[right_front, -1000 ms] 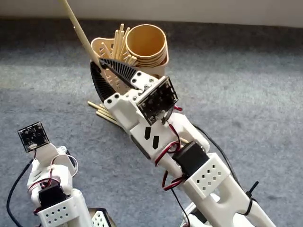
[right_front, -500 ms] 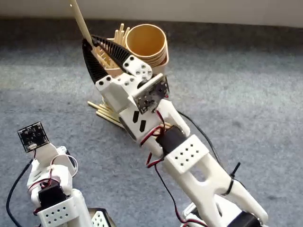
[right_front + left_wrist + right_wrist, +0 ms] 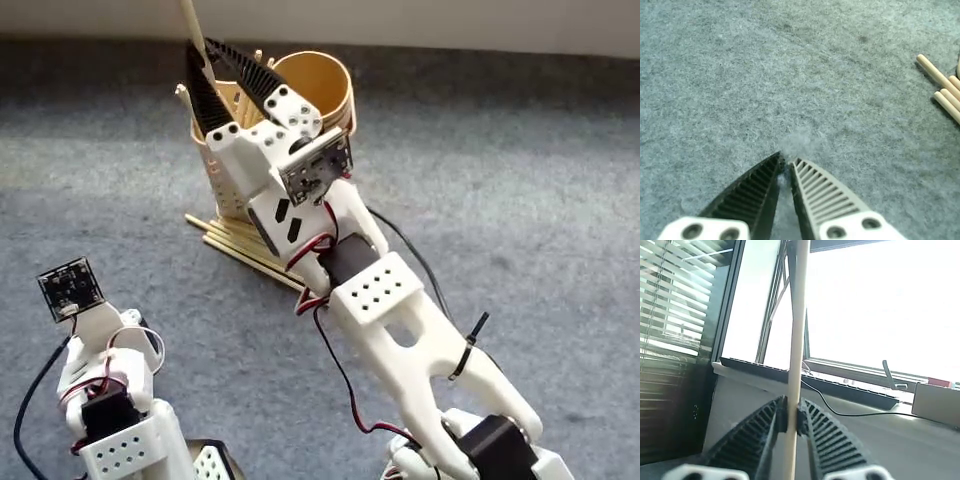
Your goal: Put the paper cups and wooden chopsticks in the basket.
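Table [image 3: 560, 180]: mottled grey. Chopstick [image 3: 799, 315] and loose chopsticks [image 3: 240, 248]: pale wood. Paper cups [image 3: 322, 78]: tan. Basket [image 3: 215, 185]: cream, perforated. Right hand [image 3: 792, 406]: both fingers black ribbed. Left hand [image 3: 788, 160]: one black ribbed finger, one white ribbed.

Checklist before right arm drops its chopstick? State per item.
1. Grip: right hand shut on long wooden chopstick: ok.
2. Position: right hand above cream perforated basket: ok.
3. Chopstick's lower end inside rim: cannot tell, hidden.
4. Stacked tan paper cups in basket: ok.
5. Loose wooden chopsticks on grey carpet beside basket: not ok.
6. Left hand shut over carpet, off the basket: ok.
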Robot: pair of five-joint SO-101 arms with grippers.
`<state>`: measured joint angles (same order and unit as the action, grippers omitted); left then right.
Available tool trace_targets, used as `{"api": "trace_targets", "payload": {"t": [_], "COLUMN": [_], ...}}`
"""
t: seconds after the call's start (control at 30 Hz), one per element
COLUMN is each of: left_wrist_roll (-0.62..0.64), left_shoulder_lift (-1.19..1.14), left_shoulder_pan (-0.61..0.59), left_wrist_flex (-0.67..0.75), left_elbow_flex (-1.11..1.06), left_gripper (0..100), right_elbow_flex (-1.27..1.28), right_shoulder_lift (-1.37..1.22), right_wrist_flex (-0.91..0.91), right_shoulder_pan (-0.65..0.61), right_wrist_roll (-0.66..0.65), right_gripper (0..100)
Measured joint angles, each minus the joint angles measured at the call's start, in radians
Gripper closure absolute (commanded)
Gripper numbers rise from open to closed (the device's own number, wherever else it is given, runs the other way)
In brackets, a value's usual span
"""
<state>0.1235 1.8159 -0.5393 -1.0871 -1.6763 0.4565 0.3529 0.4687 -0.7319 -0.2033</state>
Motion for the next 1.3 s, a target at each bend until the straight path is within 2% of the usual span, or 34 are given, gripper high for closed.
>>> {"api": "trace_targets", "payload": {"t": [0.17,0.37,0.7,0.87,1.3], "left_wrist_roll": [0.0,0.0,0.0,0.0,0.0], "left_shoulder_lift": [0.0,0.0,0.0,0.0,0.0], "left_shoulder_pan": [0.0,0.0,0.0,0.0,0.0], "left_wrist_flex": [0.0,0.0,0.0,0.0,0.0], "left_elbow_flex": [0.0,0.0,0.0,0.0,0.0], "left_gripper": [99,99,99,99,99], "right_elbow_flex": [-0.018,-0.018,-0.017,0.021,0.06], "right_shoulder_lift": [-0.017,-0.141,-0.195,-0.196,-0.095], "right_wrist_flex": [0.0,0.0,0.0,0.0,-0.121], "right_shoulder_pan": [0.0,0.0,0.006,0.009,0.023], "right_wrist_roll": [-0.006,-0.124,-0.135,-0.055,0.04], "right_gripper": [99.3,99.3,98.5,89.6,92.3]}}
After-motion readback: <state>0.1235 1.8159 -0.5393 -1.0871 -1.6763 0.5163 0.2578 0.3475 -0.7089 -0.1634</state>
